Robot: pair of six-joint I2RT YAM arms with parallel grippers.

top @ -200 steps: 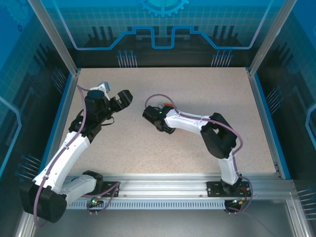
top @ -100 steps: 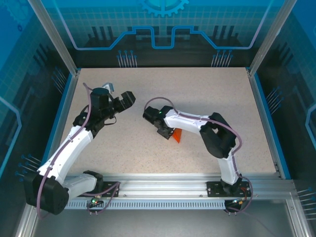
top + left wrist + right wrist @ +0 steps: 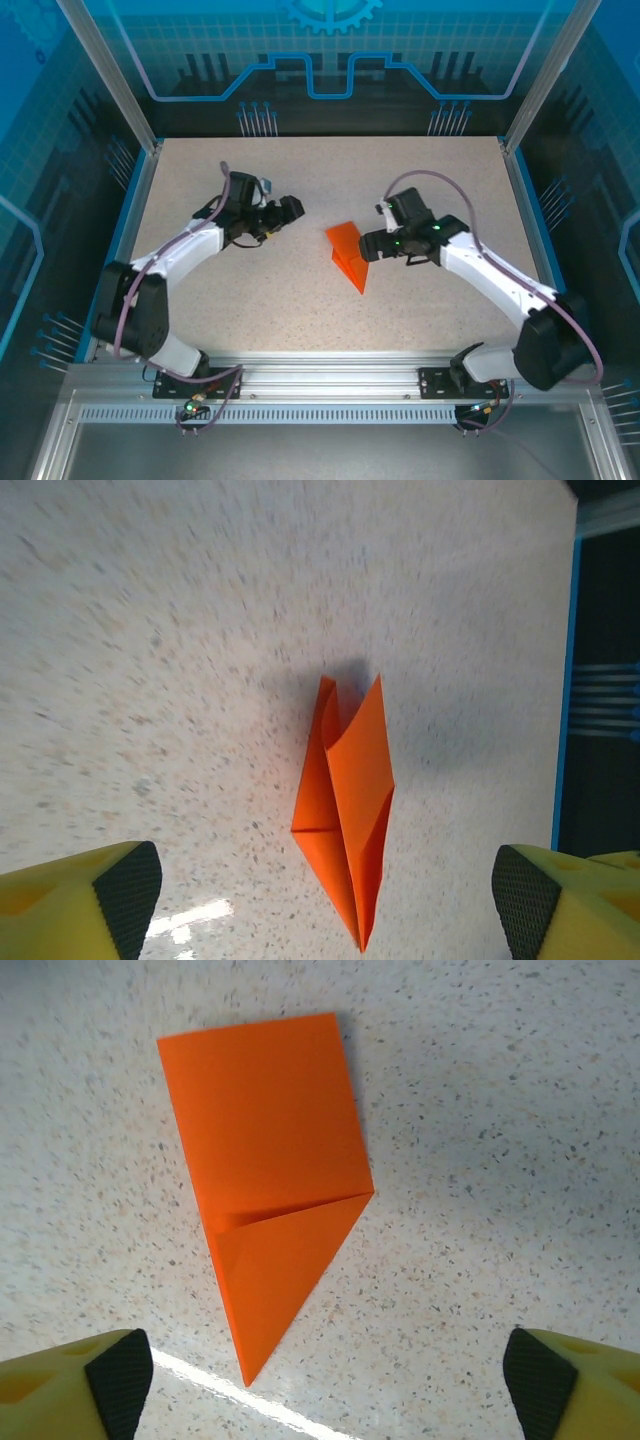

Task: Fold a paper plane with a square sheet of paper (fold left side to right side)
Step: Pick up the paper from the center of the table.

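Let go by the right gripper [image 3: 372,246], now swung aside with jaws wide apart like the left gripper [image 3: 293,208], and lying free near the worktop [image 3: 430,180] middle between both: paper plane [image 3: 348,254], already folded to a point, perhaps only wings left to spread.

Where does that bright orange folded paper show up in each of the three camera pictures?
Top external: the bright orange folded paper plane lies on the table, just right of the picture's centre.
Left wrist: the paper plane runs from the centre down to the bottom edge.
Right wrist: the paper plane sits left of centre, with its broad side facing the camera.
Shared landmark: its sharp tip points toward the bottom of every picture.
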